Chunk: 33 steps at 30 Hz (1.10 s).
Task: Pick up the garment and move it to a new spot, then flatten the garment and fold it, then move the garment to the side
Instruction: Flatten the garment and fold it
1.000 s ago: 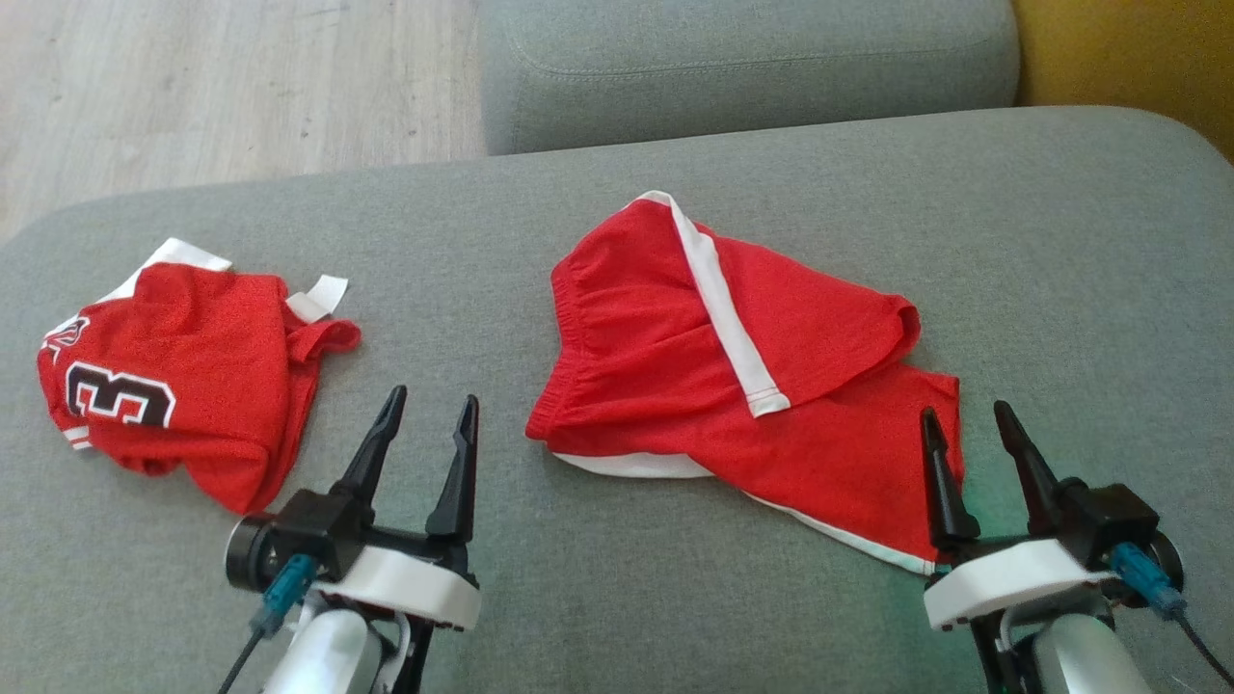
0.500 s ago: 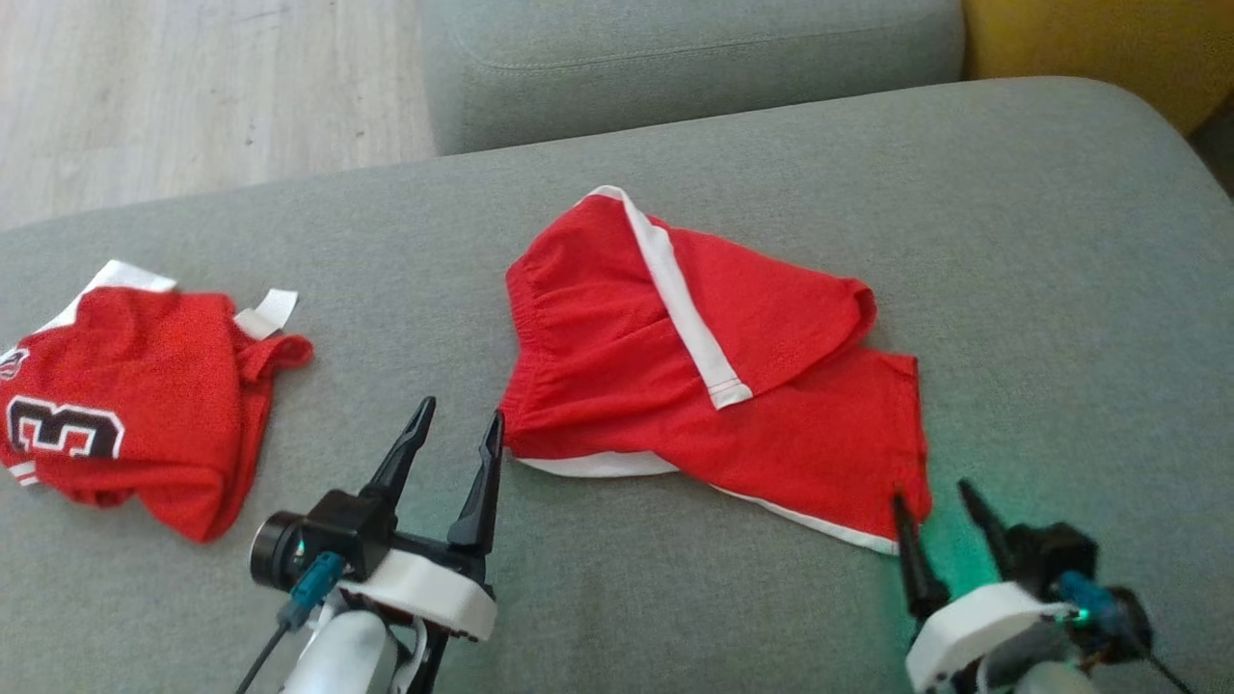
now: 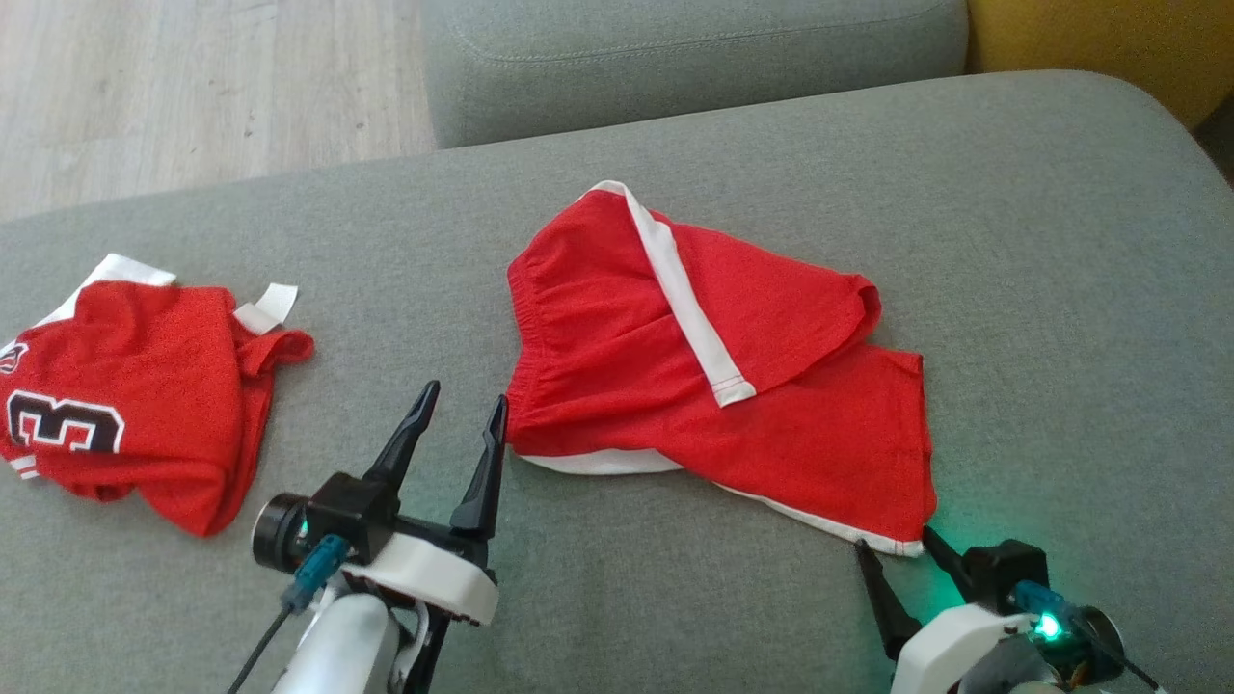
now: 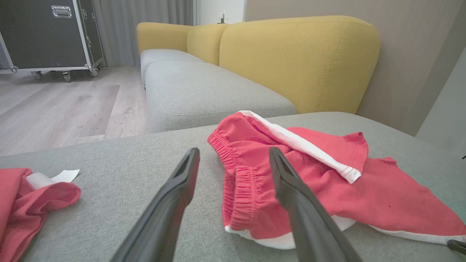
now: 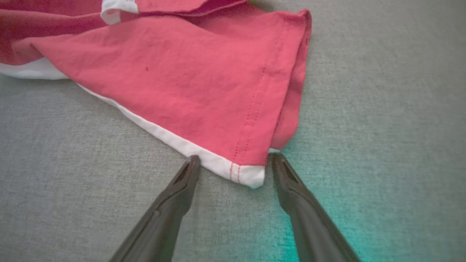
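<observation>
Red shorts (image 3: 713,386) lie rumpled on the grey cushion (image 3: 1060,289). The left gripper (image 3: 466,393), jaws spread and empty, sits at their nine o'clock. At four o'clock the right gripper (image 3: 893,538), also released, brackets the hem corner.

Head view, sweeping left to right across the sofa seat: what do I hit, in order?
red number-3 jersey → left gripper → red shorts → right gripper

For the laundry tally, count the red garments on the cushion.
2. Red shorts at the middle of the cushion; numbered red jersey at its left, partly cut off. Others may lie outside view.
</observation>
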Motion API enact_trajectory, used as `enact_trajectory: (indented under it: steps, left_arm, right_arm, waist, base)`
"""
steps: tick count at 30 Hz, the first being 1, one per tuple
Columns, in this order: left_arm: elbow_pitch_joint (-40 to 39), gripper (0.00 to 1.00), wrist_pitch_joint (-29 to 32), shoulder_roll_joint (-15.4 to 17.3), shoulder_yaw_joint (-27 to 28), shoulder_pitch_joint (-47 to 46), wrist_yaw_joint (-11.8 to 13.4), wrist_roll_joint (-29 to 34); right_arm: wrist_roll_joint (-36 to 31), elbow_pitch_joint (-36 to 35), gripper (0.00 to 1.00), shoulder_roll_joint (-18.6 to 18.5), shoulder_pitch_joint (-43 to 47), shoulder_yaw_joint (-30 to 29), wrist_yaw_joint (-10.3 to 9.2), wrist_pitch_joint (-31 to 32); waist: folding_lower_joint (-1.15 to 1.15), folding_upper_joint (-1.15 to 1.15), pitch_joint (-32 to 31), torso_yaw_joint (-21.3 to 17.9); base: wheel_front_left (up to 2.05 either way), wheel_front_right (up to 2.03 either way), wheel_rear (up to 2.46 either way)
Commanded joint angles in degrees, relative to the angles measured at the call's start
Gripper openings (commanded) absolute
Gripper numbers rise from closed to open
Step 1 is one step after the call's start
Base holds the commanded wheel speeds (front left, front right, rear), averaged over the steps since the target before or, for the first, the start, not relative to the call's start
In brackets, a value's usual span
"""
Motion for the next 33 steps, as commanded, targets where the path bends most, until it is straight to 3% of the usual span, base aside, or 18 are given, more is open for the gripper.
enact_trajectory:
  steps: [1, 11, 12, 14, 15, 25, 33]
  left_arm:
    - [-1.04, 1.00, -0.54, 0.24, 2.33, -2.68, -0.49, 0.59]
    - [-0.17, 1.00, -0.54, -0.12, 2.77, -3.07, -0.90, 1.28]
    - [-0.09, 1.00, -0.54, -0.21, 2.82, -3.24, -0.95, 1.38]
    - [-0.02, 1.00, -0.54, -0.27, 2.89, -3.44, -1.00, 1.46]
    - [0.01, 1.00, -0.54, -0.31, 2.93, -3.53, -1.03, 1.50]
    - [2.11, 1.00, -0.54, 0.12, 1.68, -3.94, -1.24, 2.26]
    - [8.10, 1.00, -0.33, 1.98, -7.30, -5.57, -1.36, -0.41]
  right_arm:
    - [0.32, -1.52, 1.00, -0.71, -1.53, 1.98, 0.22, 0.16]
    - [0.68, -0.85, 1.00, -0.87, -2.43, 3.46, 0.22, 0.34]
    - [0.80, -0.55, 0.94, -0.89, -2.63, 3.66, 0.22, 0.58]
    - [0.98, -0.21, 0.07, -0.91, -2.82, 3.78, 0.22, 1.01]
    - [1.07, -0.10, 0.00, -0.92, -2.89, 3.87, 0.22, 1.17]
    - [1.45, -0.60, 0.00, -1.37, -3.77, 0.79, 0.22, 0.18]
    - [-1.06, -2.27, 0.00, -1.53, -4.96, -4.10, 0.22, -1.12]
  waist:
    - [0.00, 0.00, 0.12, 0.35]
    - [0.00, 0.00, 0.47, 1.11]
    - [0.00, 0.00, 0.63, 1.26]
    - [0.00, 0.00, 0.79, 1.40]
    - [0.00, 0.00, 0.89, 1.45]
    - [0.00, 0.00, 1.34, 1.22]
    - [0.00, 0.00, 1.19, 0.37]
  base:
    - [0.00, 0.00, 0.00]
    - [0.00, 0.00, 0.00]
    - [0.00, 0.00, 0.00]
    - [0.00, 0.00, 0.00]
    - [0.00, 0.00, 0.00]
    - [0.00, 0.00, 0.00]
    - [0.00, 0.00, 0.00]
